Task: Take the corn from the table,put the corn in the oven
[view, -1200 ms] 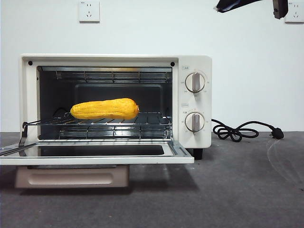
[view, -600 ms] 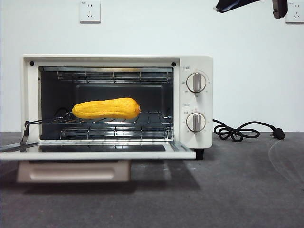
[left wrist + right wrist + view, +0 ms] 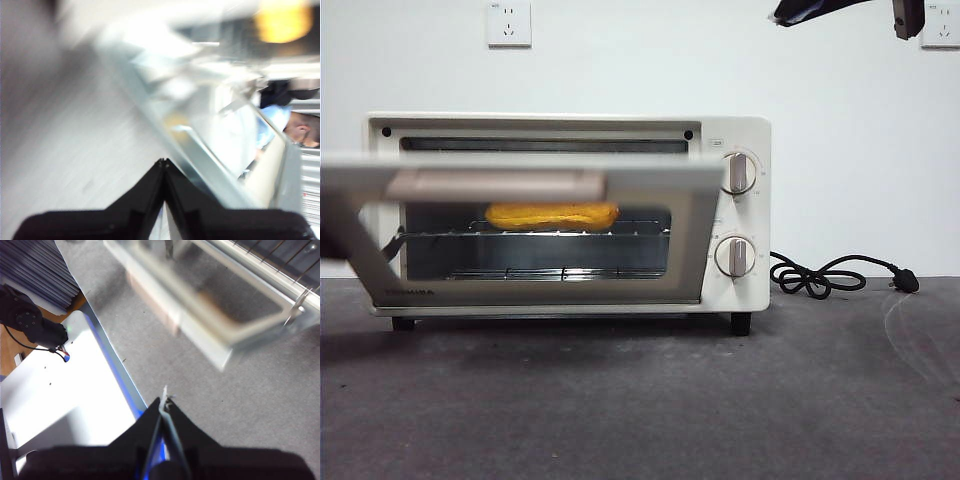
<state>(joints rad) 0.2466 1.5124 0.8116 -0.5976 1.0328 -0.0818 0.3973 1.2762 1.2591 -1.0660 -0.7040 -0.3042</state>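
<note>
With the corn (image 3: 552, 214) lying on the wire rack (image 3: 535, 238) at centre-left, the closed, empty left end effector (image 3: 164, 162) should press the half-raised oven (image 3: 730, 215) door (image 3: 535, 240) squarely shut, while the closed, empty right end effector (image 3: 164, 401) waits.

A white wall (image 3: 840, 150) fills the background. Two white sockets are mounted high on it: one socket (image 3: 508, 22) at upper left, a second socket (image 3: 940, 25) cut off at the upper right corner. In the right wrist view, a white panel (image 3: 60, 385) with a blue edge lies beside the grey surface, with a small black device (image 3: 30, 320) and its wires at the panel's far side.
</note>
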